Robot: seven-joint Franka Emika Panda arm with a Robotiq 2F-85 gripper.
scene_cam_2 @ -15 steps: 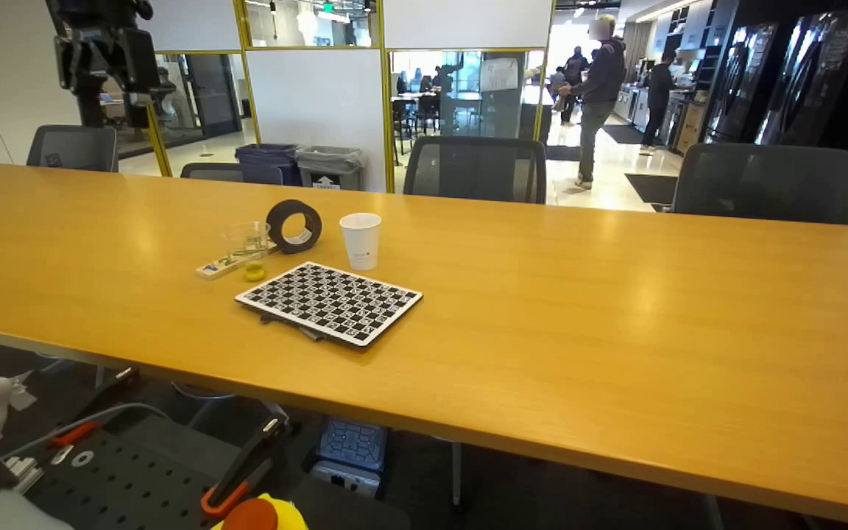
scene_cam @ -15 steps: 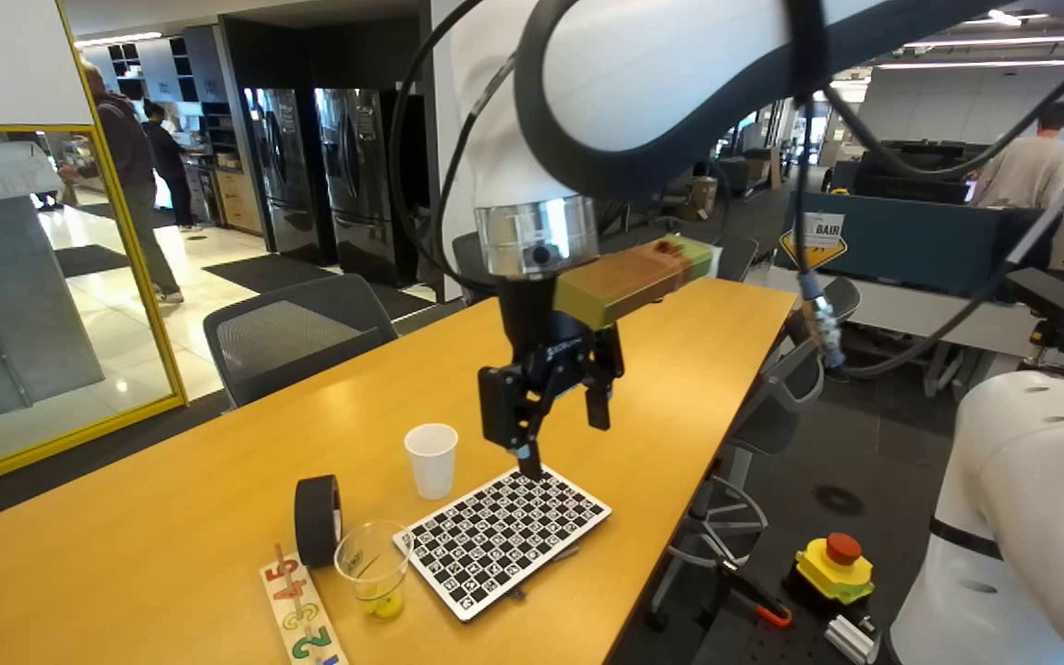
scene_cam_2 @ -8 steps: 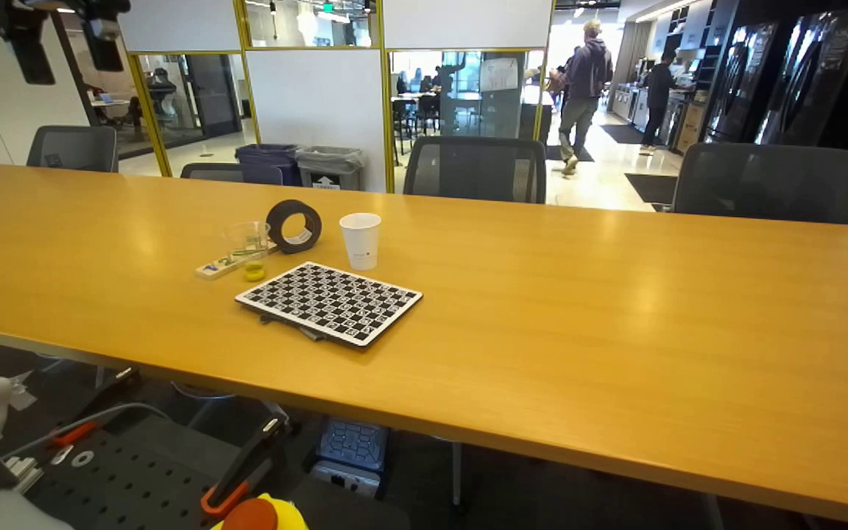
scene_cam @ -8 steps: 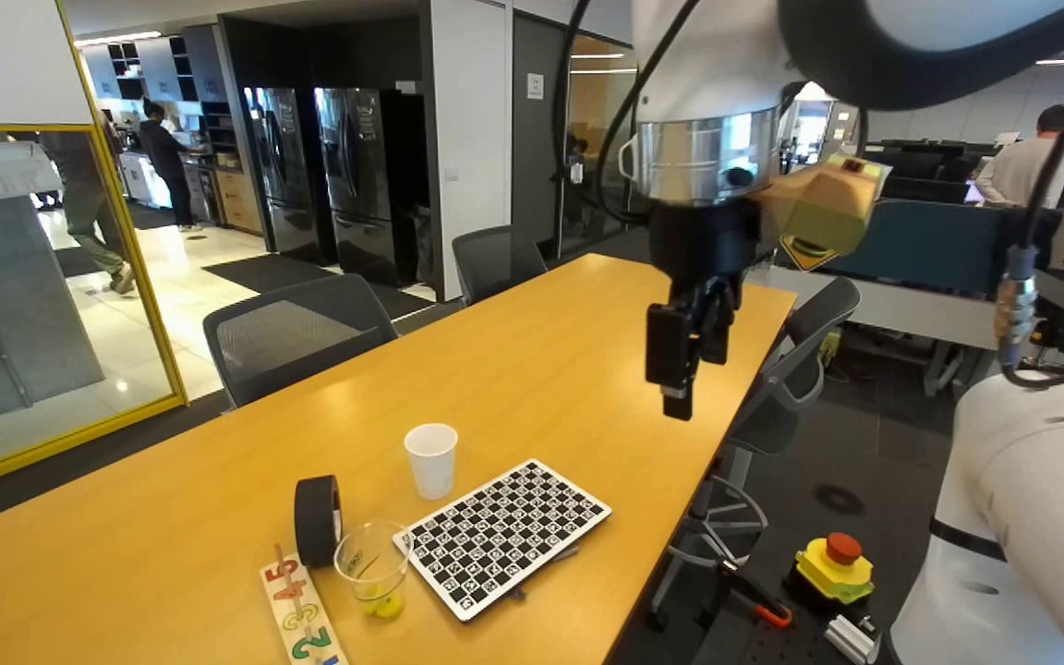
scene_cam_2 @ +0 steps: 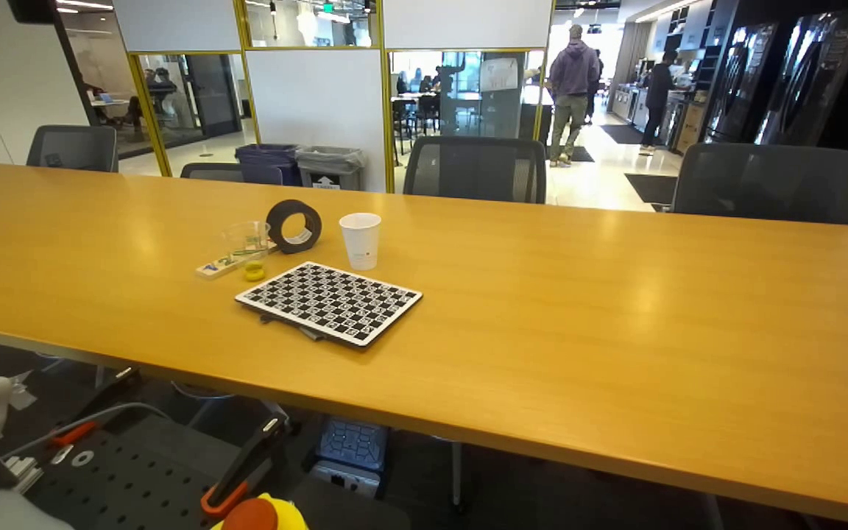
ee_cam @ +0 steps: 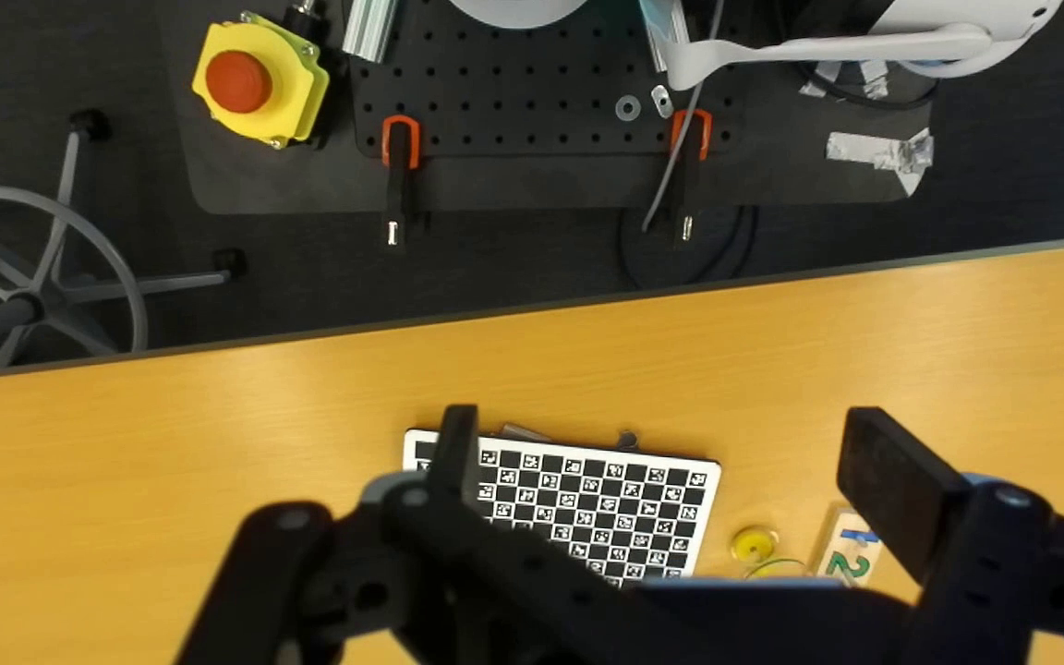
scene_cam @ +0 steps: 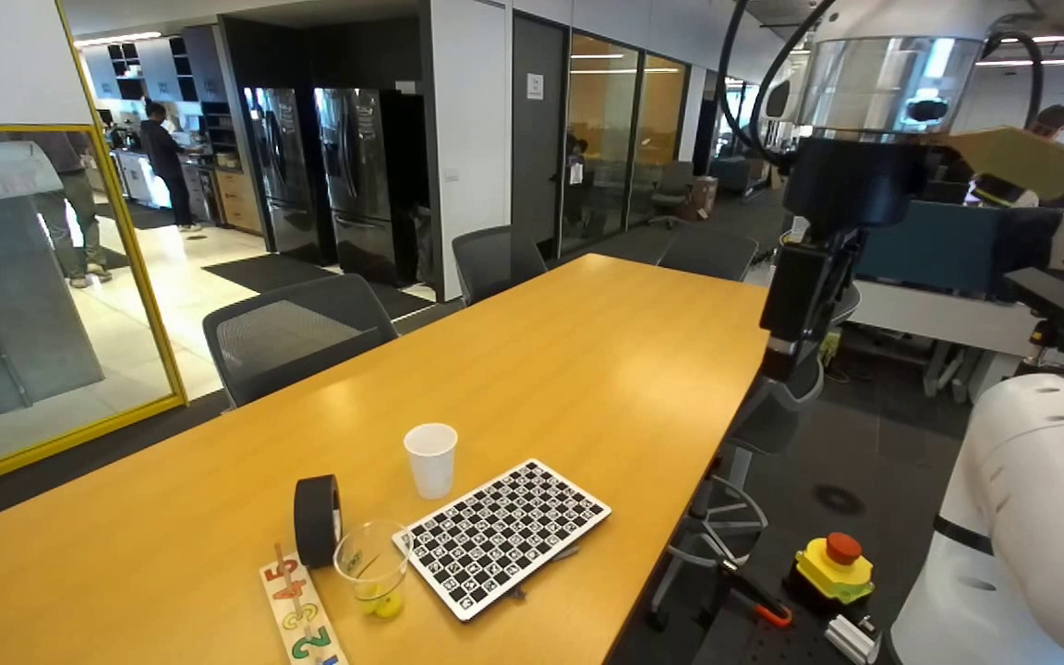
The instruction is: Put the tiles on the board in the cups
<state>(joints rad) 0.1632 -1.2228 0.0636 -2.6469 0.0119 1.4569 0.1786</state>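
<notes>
The wrist view shows the gripper [ee_cam: 666, 462] spread wide. In an exterior view, yellow tiles [scene_cam: 386, 605] show at the bottom of the clear cup [scene_cam: 373, 559], just beside the checkered board [scene_cam: 506, 536], and the white cup [scene_cam: 431, 462] stands near the board too.

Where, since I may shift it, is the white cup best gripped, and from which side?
For the white cup, probably the rim, from above: it stands upright, mouth upward, so the open gripper could pinch one wall, clear of the board and black tape roll.
</notes>
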